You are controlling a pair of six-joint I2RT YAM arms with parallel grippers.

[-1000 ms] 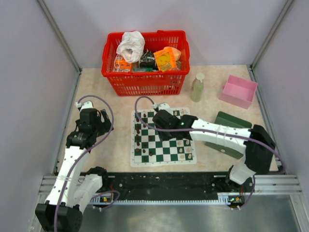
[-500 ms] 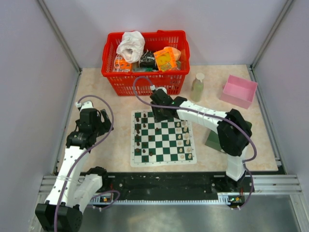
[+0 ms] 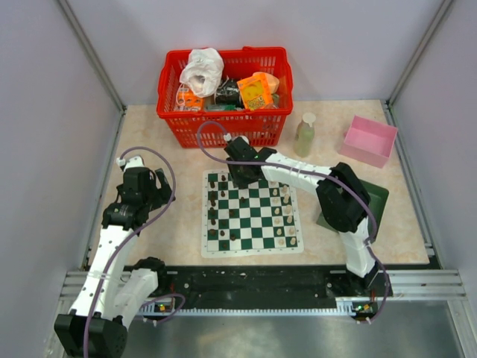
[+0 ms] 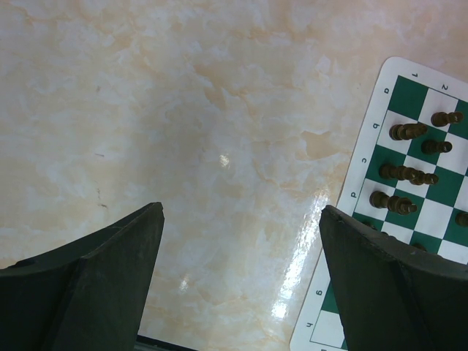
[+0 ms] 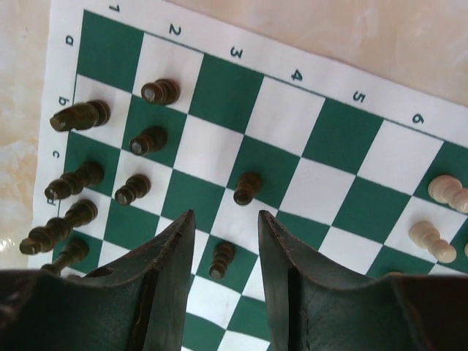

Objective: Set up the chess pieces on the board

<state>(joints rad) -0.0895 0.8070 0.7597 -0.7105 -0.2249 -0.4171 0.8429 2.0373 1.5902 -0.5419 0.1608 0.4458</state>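
Right pincer point(image 5: 226, 216) hangs with jaws part-way apart, clamping nothing, just above a small dark brown turned figurine point(image 5: 221, 259) on the flat green-and-white checked mat point(image 5: 344, 135). I'd guess it is lining up a pick, since that one stands out of its row. Further right wait cream figurines point(image 5: 431, 241). Left pincer point(image 4: 241, 210) gapes empty over the marbled beige table point(image 4: 183, 110), idle.

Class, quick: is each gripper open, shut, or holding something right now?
Left gripper: open, empty.
Right gripper: partly open above the board, holding nothing.
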